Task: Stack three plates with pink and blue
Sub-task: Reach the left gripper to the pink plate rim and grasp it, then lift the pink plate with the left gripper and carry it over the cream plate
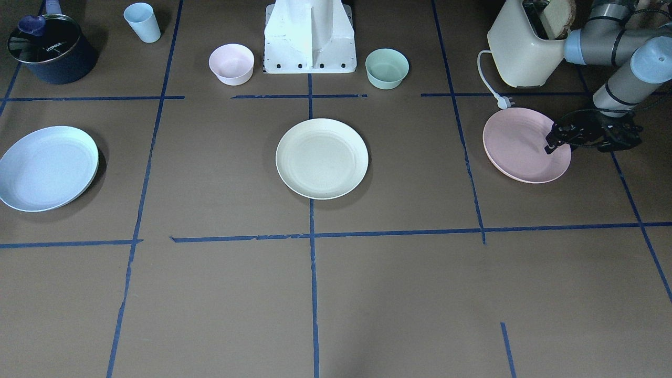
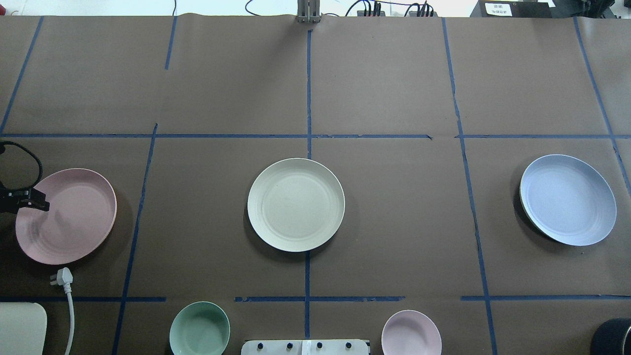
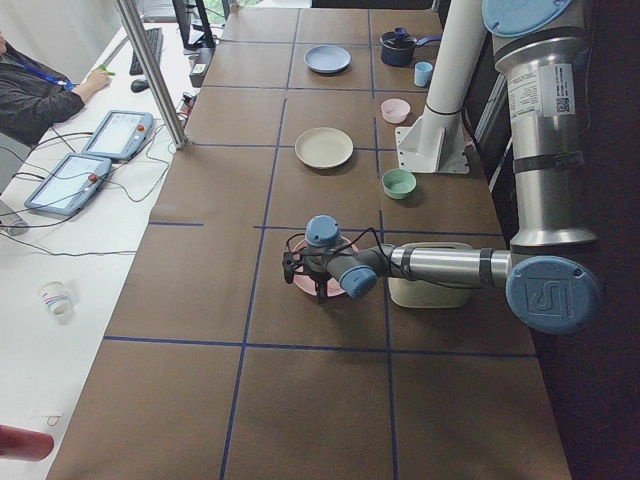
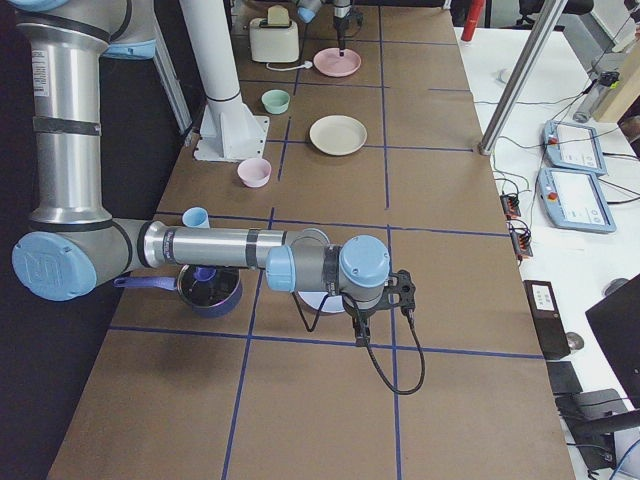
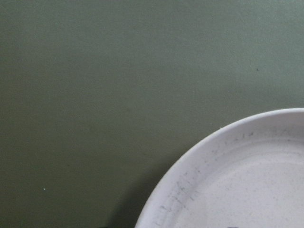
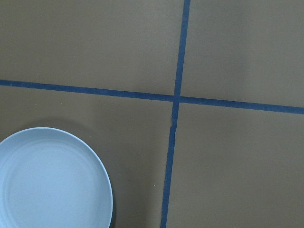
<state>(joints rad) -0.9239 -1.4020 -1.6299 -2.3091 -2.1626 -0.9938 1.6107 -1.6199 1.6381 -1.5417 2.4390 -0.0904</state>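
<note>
You have the left fingers (image 1: pixel 549 147) low over the pink plate (image 1: pixel 517 147), at the part of its rim farthest from the other two plates. The front and overhead views show dark finger parts crossing that rim. Whether they clamp it or merely straddle it you cannot tell, and the left wrist camera shows only the plate's curved edge and bare bench (image 1: pixel 399 283), with no finger in frame.

From those fingers, the toaster (image 1: pixel 520 50) with a slice of bread in it stands near, on the robot's side. Its white plug (image 1: pixel 503 102) lies just beside the pink plate's rim.

The cream plate (image 1: pixel 322 157) sits flat, well apart from the left fingers, between them and the right fingers (image 4: pixel 360 328). Nothing lies on it.

You can see the right fingers only from the camera at the bench end, pointing down above the brown paper. From that view you cannot judge whether they are apart or together. The blue plate (image 1: pixel 47 168) lies near them, toward the robot's side, partly hidden by the wrist in that side view. The right wrist camera catches it in its lower left corner, beside a crossing of blue tape, so the fingers are not over it.

Beyond the blue plate from the right fingers, toward the robot, stand a dark pot (image 1: pixel 50 55) and a blue cup (image 1: pixel 143 22).
</note>
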